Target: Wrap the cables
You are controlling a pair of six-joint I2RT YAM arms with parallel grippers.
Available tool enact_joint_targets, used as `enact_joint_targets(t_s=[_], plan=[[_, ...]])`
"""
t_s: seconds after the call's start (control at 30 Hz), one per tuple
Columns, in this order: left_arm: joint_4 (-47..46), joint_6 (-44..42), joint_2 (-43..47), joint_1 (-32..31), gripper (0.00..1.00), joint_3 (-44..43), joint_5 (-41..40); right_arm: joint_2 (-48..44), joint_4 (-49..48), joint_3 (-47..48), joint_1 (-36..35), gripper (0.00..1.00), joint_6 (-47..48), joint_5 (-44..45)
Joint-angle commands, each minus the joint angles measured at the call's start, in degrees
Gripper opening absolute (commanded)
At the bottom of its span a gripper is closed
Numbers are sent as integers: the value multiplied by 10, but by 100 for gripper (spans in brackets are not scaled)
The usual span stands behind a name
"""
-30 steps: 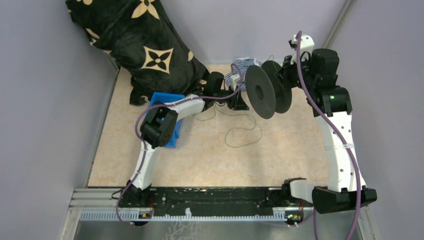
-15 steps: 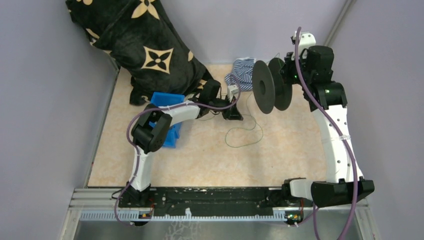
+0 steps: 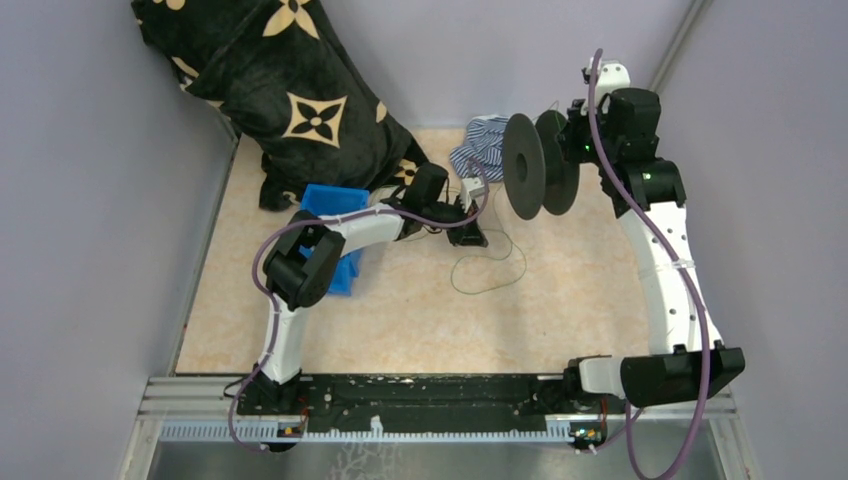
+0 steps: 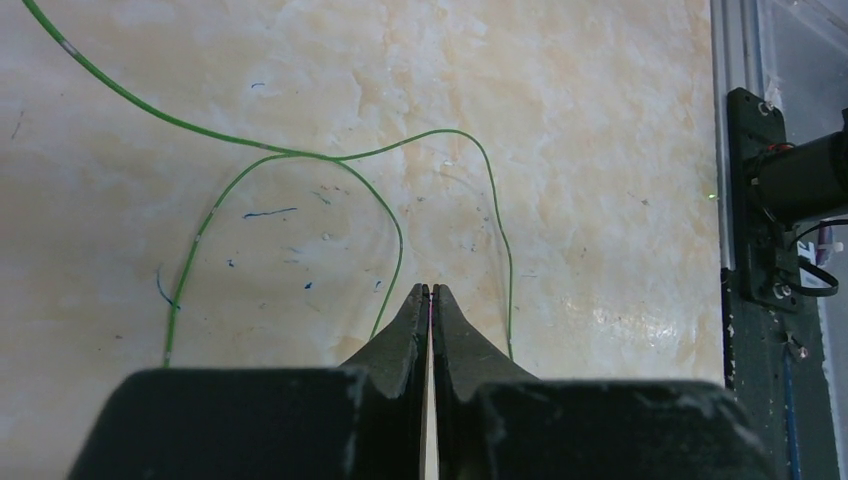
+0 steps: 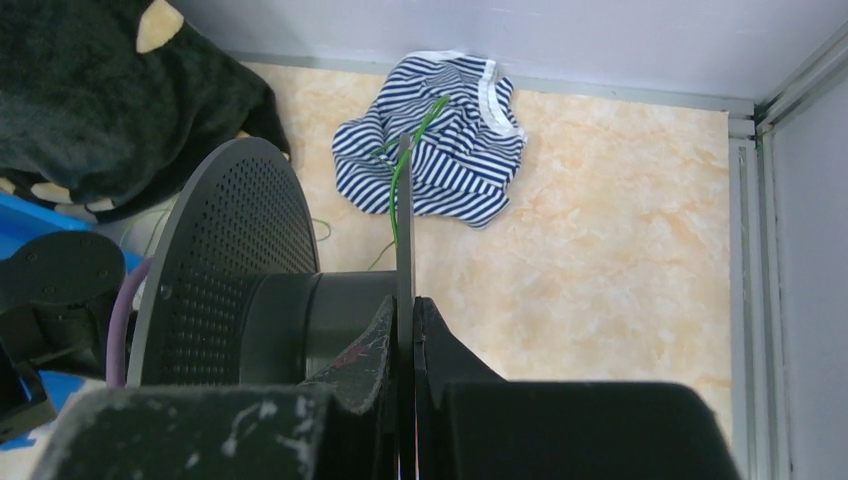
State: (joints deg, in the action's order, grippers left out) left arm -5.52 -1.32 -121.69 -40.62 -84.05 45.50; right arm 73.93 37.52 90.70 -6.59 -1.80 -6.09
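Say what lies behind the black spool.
A crumpled blue-and-white striped cloth lies behind the spool, a green cable crossing in front of it. The spool's flange and the right gripper cover the table nearer the camera.

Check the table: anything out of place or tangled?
The thin green cable sprawls in loose, crossing loops on the tabletop. The black perforated spool, clamped by its rim in the right gripper, shows a bare hub.

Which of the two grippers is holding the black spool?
The right gripper: its jaws clamp the rim of the black spool. The left gripper, jaws shut, is over the green cable loops instead.
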Motion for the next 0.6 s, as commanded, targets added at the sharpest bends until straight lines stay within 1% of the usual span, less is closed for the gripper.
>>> enact_joint_targets(t_s=[0.0,0.17,0.27,0.33,0.43,0.57], plan=[[17,-30,24,-10,7,-12,-22,0,-97,-3,1,0,-37,9],[17,-29,30,-13,8,-9,-30,1,-132,-31,1,0,-64,13],[15,-26,27,-13,8,-11,-35,6,-137,-38,1,0,-79,11],[14,-24,28,-13,10,-10,-37,9,-135,-37,1,0,-81,7],[7,-24,35,-10,17,2,-41,8,-123,-28,2,0,-76,4],[-7,-35,45,-1,32,21,-25,-5,-105,-8,3,0,-68,-9]])
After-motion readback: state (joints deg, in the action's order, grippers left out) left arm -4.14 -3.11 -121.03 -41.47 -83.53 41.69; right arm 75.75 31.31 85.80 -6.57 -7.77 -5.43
